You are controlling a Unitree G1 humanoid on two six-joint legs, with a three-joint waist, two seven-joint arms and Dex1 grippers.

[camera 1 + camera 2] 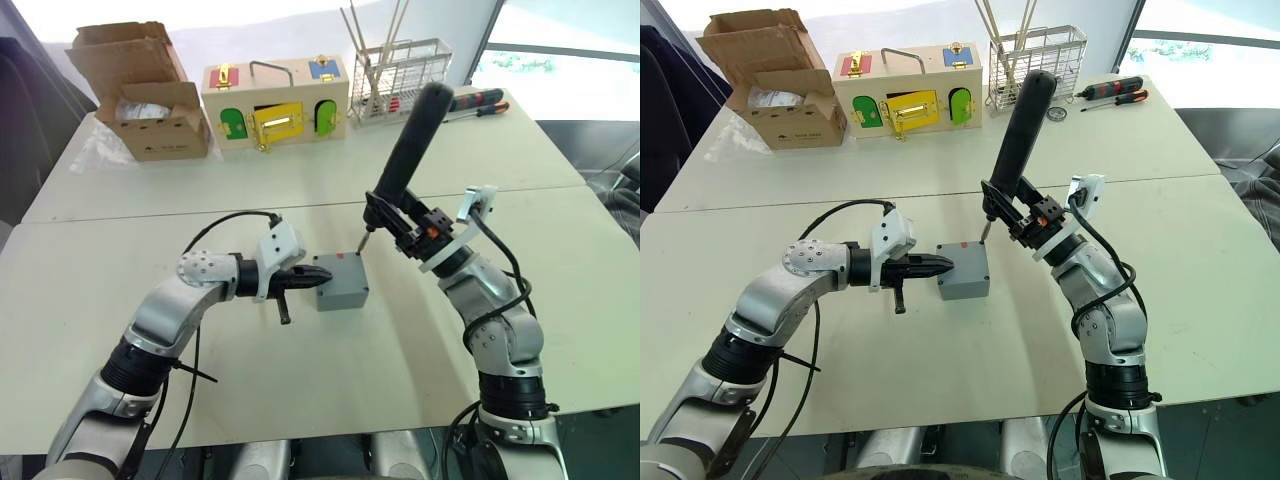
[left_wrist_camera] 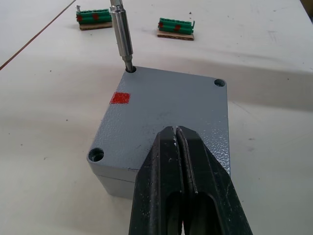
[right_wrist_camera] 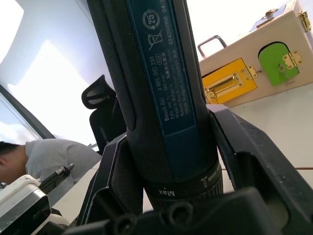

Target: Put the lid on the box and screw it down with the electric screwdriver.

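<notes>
Grey plastic forms the small square junction box [image 1: 341, 281], which sits near the middle of the pale surface [image 1: 300, 390], between the robot's two arms. The lid [image 2: 166, 110] already lies flat on top of the box, with a screw hole at each visible corner and a small red mark near one edge.

The electric screwdriver [image 1: 408, 142], a thick black cylinder, stands tilted above the box with its top leaning away from the robot. Its thin metal bit [image 2: 122, 36] reaches down into the lid's far corner hole on the robot's right side.

The right claw [image 1: 400, 220] grips the lower part of the screwdriver's body, one black finger on each side.

The left claw [image 1: 312, 281] comes in level from the robot's left. Its two black fingers are pressed together, and their tips are over the top of the lid.

At the far edge of the surface stand an open brown cardboard box [image 1: 145, 90], a wooden box with coloured latches [image 1: 275, 100] and a wire basket [image 1: 400, 75] holding thin sticks. Two orange-and-black hand screwdrivers [image 1: 480, 100] lie just beside the basket. Two short green terminal strips [image 2: 175, 25] lie on the surface to the right of the junction box.
</notes>
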